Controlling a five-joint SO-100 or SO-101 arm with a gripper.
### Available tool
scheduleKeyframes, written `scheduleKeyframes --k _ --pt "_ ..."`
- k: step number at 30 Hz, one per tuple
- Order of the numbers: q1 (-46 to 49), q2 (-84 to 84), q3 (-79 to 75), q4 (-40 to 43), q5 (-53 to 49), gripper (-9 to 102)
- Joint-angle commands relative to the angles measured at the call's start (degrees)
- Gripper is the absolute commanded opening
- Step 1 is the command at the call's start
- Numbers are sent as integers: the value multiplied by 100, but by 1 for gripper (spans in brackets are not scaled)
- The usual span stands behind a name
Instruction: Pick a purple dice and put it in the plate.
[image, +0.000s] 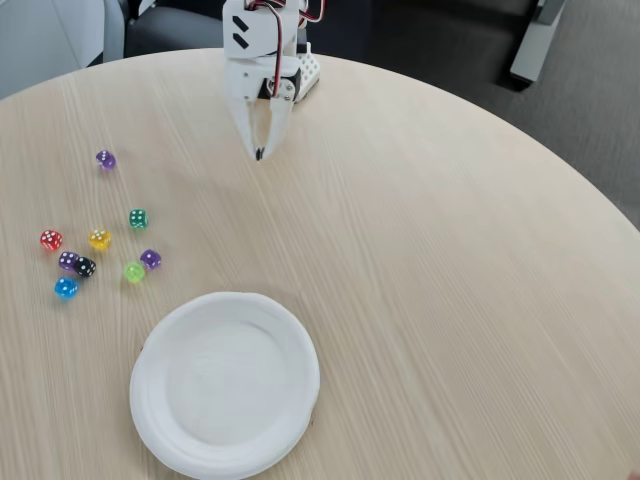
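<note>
3 purple dice (105, 159) (150, 258) lie beyond the plate (225, 385)'s far-left rim, so the closed, empty gripper (260, 154), well apart from the plate, would best open wide and drop over the lone far one, clear of the cluster.

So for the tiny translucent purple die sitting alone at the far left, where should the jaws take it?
Probably from straight above, jaws closing on two opposite side faces of the tiny translucent purple die. It sits alone on the pale wooden table, apart from the other dice, so both sides look free. The gripper appears shut and must open first.
</note>
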Motion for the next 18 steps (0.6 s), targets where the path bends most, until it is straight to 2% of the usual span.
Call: scheduleKeyframes --k 1,18 --pt "448 18 -44 -70 -88 0" --pt "2927 9 -44 -62 -1239 0"
